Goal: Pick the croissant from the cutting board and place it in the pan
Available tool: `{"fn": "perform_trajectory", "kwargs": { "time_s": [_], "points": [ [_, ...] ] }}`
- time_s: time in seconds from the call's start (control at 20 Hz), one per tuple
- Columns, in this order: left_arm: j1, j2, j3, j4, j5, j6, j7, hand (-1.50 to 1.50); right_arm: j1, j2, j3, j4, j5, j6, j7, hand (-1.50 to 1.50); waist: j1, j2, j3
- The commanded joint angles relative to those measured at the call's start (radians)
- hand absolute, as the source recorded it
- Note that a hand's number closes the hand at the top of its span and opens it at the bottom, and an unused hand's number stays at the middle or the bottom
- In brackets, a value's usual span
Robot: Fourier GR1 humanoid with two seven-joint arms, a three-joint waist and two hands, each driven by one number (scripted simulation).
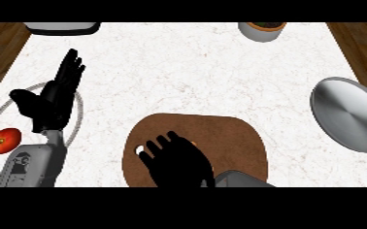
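Head view looked steeply down on a white marbled counter [201, 68]. At the far left edge a red tomato [7, 139] sat partly cut off, seemingly inside the thin grey rim of a round plate [79, 109]. Above that plate the left hand [52, 102] rested open, fingers straight and pointing away from the robot, holding nothing. A pale grey container [61, 27] showed at the top left, mostly out of frame. At the lower middle lay the brown, rounded cutting board [229, 145], and the right hand [175, 162] was low over its left half, covering the spot where the croissant presumably sat. The croissant itself could hardly be made out. Only a small orange-brown bit of the pastry peeked out at the hand's right side, and the small pale spot at its left side was the board's handle hole. Whether this hand had closed on anything could not be told, since it read as one dark shape. Further right, at the top, stood a grey cup [261, 31] with something brown inside. At the right edge sat the silver pan [342, 114], well apart from the board and partly cut off. As a judgement, a croissant would be light, soft and flaky, easily crushed, so the thick middle would be the best place to hold it, taken across its width rather than by the thin tips.
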Motion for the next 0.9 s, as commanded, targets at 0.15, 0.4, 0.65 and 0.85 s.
{"fn": "perform_trajectory", "kwargs": {
  "time_s": [0.15,0.4,0.65,0.85],
  "points": [
    [-0.030,0.016,0.024,-0.014,-0.008,-0.016,0.046,0.00,0.064,0.025,0.039,0.055,0.117,0.043,-0.035,-1.50,0.001,0.000,0.000],
    [0.022,-0.020,0.000,-0.001,-0.013,-0.035,-0.017,0.00,0.001,0.006,0.049,0.125,0.176,0.089,-0.058,-1.50,0.003,0.001,0.000],
    [0.055,-0.039,-0.012,-0.054,-0.040,-0.012,-0.016,0.00,0.022,0.007,0.092,0.167,0.261,0.083,-0.074,-1.50,0.004,0.000,0.000],
    [0.037,-0.029,0.013,-0.047,-0.028,-0.024,0.010,0.00,-0.033,0.046,0.034,0.236,0.292,0.134,-0.096,-1.50,0.004,0.001,0.000]
  ]
}}
